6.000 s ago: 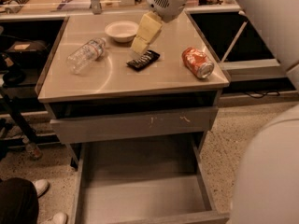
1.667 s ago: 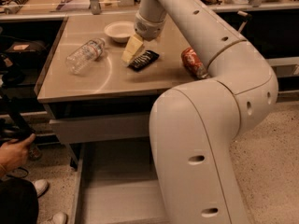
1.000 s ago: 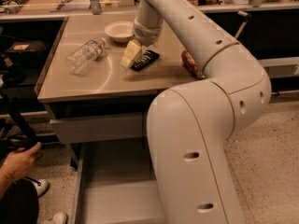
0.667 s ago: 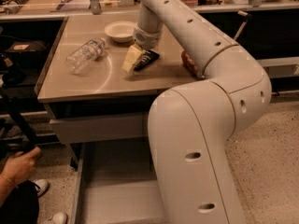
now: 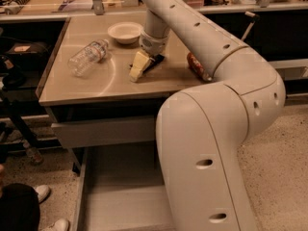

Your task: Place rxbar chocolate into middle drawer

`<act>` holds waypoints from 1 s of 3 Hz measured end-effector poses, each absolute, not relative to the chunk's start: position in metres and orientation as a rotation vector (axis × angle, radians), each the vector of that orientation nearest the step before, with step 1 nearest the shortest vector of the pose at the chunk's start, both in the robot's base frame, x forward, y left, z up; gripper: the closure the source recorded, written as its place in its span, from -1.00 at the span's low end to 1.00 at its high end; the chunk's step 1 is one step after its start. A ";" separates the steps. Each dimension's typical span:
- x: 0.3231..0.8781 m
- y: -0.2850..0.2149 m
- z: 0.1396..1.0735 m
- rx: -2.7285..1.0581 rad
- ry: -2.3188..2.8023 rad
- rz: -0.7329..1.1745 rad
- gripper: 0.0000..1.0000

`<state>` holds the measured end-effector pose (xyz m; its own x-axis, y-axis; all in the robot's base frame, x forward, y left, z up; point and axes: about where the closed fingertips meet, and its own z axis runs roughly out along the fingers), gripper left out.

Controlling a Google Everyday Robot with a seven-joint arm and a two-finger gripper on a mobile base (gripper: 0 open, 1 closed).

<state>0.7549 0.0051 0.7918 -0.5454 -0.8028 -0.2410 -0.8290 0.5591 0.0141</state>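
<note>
The gripper point(image 5: 138, 66) is down on the countertop point(image 5: 86, 88), tilted over the rxbar chocolate point(image 5: 155, 60), of which only 1 dark edge shows just beside it; whether it is clamped on the bar or apart, I cannot tell. The middle drawer point(image 5: 120, 203) stands pulled out below, partly hidden by the arm; a clear bottle point(image 5: 89, 57) lies on its side near the gripper, a white bowl point(image 5: 125, 32) sits behind, and a red can point(image 5: 195, 64) lies partly behind the arm.
</note>
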 end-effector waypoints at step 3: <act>0.755 0.005 0.792 -1.372 2.586 0.186 0.77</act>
